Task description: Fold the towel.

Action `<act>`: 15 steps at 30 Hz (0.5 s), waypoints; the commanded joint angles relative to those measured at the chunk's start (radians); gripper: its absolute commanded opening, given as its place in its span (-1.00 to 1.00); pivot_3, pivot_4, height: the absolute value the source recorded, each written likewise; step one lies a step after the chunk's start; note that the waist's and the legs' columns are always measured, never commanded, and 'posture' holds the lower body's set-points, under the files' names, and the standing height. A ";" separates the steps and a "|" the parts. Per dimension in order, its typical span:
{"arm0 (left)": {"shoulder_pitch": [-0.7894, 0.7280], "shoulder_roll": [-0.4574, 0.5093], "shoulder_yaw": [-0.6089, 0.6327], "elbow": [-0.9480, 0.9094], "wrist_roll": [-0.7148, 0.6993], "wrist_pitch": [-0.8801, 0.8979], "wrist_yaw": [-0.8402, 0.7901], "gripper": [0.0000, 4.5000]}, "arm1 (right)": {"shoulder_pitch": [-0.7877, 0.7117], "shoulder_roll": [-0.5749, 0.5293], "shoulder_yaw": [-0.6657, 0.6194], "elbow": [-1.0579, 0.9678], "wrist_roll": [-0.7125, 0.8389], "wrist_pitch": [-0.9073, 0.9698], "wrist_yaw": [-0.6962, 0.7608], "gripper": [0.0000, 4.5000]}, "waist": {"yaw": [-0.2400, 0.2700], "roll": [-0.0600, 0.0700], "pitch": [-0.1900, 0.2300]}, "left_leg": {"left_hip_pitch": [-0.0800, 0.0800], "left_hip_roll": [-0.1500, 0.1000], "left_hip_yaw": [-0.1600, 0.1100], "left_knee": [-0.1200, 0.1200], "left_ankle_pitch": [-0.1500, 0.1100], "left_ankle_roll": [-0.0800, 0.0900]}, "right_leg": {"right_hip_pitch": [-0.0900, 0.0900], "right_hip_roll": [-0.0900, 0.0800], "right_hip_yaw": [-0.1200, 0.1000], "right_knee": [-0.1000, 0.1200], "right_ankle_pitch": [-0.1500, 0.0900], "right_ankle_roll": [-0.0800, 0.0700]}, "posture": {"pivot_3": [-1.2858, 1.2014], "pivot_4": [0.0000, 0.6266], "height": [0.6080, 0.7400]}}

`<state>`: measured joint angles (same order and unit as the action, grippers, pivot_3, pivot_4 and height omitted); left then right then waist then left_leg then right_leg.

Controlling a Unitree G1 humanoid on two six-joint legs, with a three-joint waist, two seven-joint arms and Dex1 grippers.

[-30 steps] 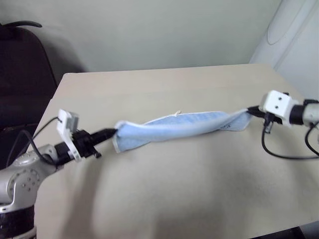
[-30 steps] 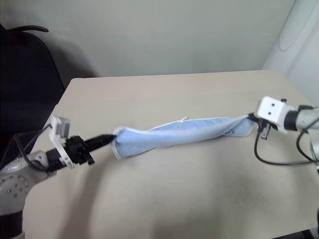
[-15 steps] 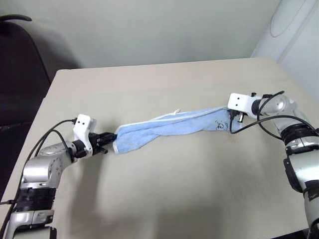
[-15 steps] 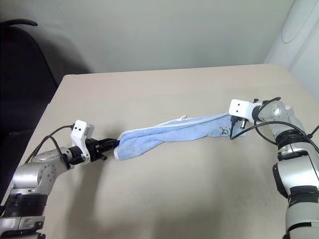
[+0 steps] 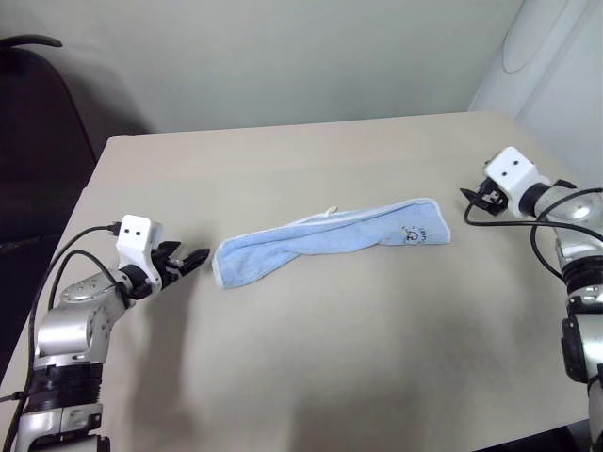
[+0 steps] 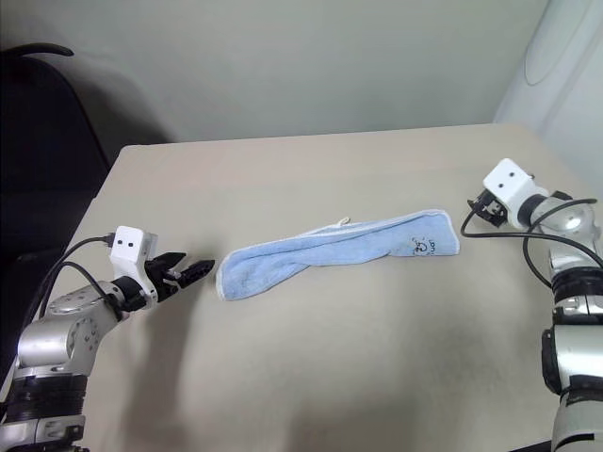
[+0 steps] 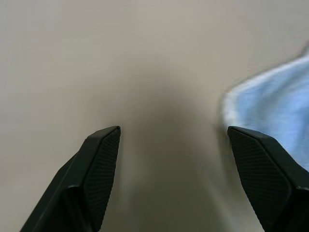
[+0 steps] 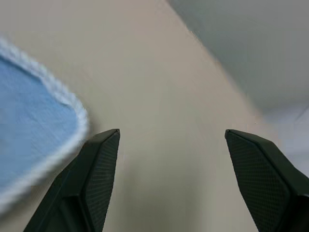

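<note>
Left eye view showed the left end effector point(image 5: 196, 259) nearest, its fingers spread wide and holding nothing, just beside one end of the towel point(image 5: 325, 240). That towel lay on the table point(image 5: 311, 358) in a long, rumpled strip. It looked soft, light and floppy, so it would sag and bunch; the corners seemed best to pinch. Farther off, the right end effector point(image 5: 471, 201) was spread and empty too.

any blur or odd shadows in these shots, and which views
Left wrist view: towel edge smeared and soft, a dark shadow on the table between the open pincer fingers. Right wrist view: towel hem soft too. Eye views: even light, faint shadows beneath both arms, towel sharp.
</note>
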<state>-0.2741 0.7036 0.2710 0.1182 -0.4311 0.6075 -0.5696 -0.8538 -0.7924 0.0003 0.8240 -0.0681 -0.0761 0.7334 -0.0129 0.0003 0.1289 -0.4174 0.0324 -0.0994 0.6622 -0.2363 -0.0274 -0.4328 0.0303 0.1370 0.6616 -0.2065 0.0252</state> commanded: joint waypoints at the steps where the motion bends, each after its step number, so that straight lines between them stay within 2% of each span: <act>1: -0.023 -0.006 0.036 0.019 0.012 -0.044 0.012 0.73 | 0.093 0.009 -0.138 -0.294 0.205 0.352 0.052 0.87 | 0.000 0.000 0.000 | 0.000 0.000 0.000 0.000 0.000 -0.001 | 0.000 0.000 0.000 0.000 0.000 0.000 | 0.03 -0.52 0.92; 2: -0.050 -0.012 0.056 0.049 0.004 -0.053 0.024 0.73 | 0.134 0.041 -0.221 -0.400 0.320 0.558 0.017 0.99 | 0.000 0.000 0.000 | 0.000 0.000 0.000 0.001 0.001 -0.001 | 0.000 0.000 0.000 0.000 -0.001 0.000 | 0.03 -0.52 0.92; 4: -0.119 -0.028 0.102 0.095 -0.029 -0.068 0.042 0.73 | 0.178 0.130 -0.408 -0.551 0.504 0.931 -0.127 0.99 | 0.002 -0.002 0.001 | 0.000 0.000 0.000 0.001 0.002 -0.003 | 0.001 0.001 -0.001 0.000 -0.001 0.000 | 0.03 -0.52 0.92; 6: -0.157 -0.032 0.097 0.086 -0.037 -0.084 0.017 0.73 | 0.194 0.230 -0.575 -0.653 0.619 1.182 -0.264 0.99 | 0.004 -0.005 0.002 | 0.000 0.000 0.000 0.001 0.004 -0.005 | 0.001 0.002 -0.001 0.000 -0.002 0.000 | 0.03 -0.52 0.92; 10: -0.150 -0.029 0.033 -0.026 -0.050 -0.076 -0.082 0.73 | 0.215 0.385 -0.748 -0.800 0.701 1.420 -0.439 0.99 | 0.004 -0.005 0.002 | 0.001 -0.002 0.000 0.002 0.006 -0.005 | 0.001 0.002 0.001 0.000 -0.002 0.002 | 0.03 -0.52 0.92; 15: -0.095 0.001 -0.068 -0.159 -0.018 -0.102 -0.192 0.73 | 0.195 0.535 -0.914 -0.871 0.724 1.567 -0.584 0.99 | 0.002 -0.005 0.002 | 0.000 -0.002 -0.001 0.002 0.005 -0.004 | -0.001 0.002 0.001 0.000 0.002 0.009 | 0.03 -0.52 0.92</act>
<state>-0.3755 0.6799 0.2136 0.0250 -0.4561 0.5345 -0.7259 -0.6356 -0.2656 -0.8533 0.0160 0.6301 1.4530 0.1955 -0.0107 -0.0045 0.1308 -0.4172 0.0301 -0.1004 0.6630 -0.2315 -0.0308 -0.4342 0.0324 0.1379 0.6620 -0.2048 0.0344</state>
